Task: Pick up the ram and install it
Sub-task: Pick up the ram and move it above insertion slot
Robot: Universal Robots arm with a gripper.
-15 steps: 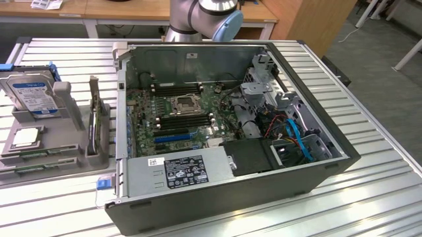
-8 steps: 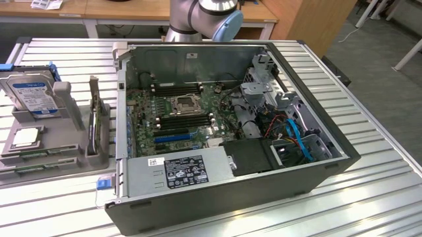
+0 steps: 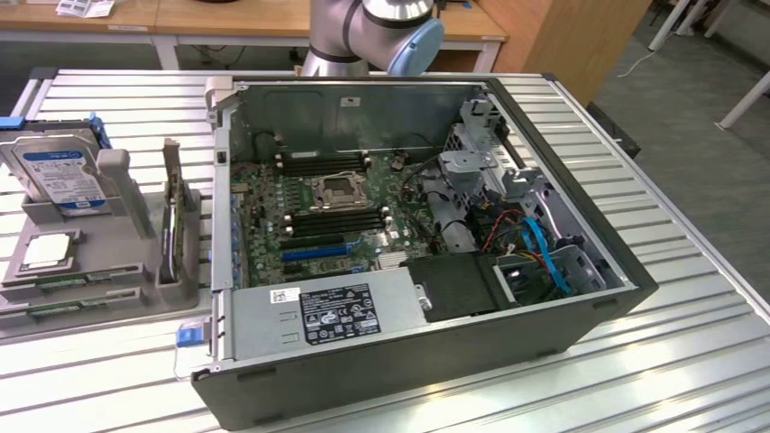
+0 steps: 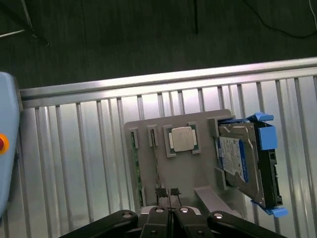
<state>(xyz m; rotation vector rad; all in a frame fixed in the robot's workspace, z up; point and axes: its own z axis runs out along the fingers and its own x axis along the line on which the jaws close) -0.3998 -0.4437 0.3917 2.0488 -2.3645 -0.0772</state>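
So the gripper has its fingers pressed tight together with nothing between them, hanging over the grey parts holder. The holder sits on the slatted bench right beside the open PC case. The ram is standing on its long edge in a groove at the front of that holder, on the exterior view's left, near the CPU chip. Handling-wise I'd guess it's light and stiff but touchy. It's a thin board with little chips on the face and contacts along one long edge, so it won't forgive twisting or a hard squeeze. I'd pinch it across the two flat faces around the middle, or take it by the short ends, and stay off the contacts. Count: looks like two green sticks, with a second stick in the groove just beside the CPU chip. There's also one loose CPU chip, one hard drive in blue brackets, and one case. The memory slots on the board sit in two banks, one either side of the socket, but I couldn't count them.
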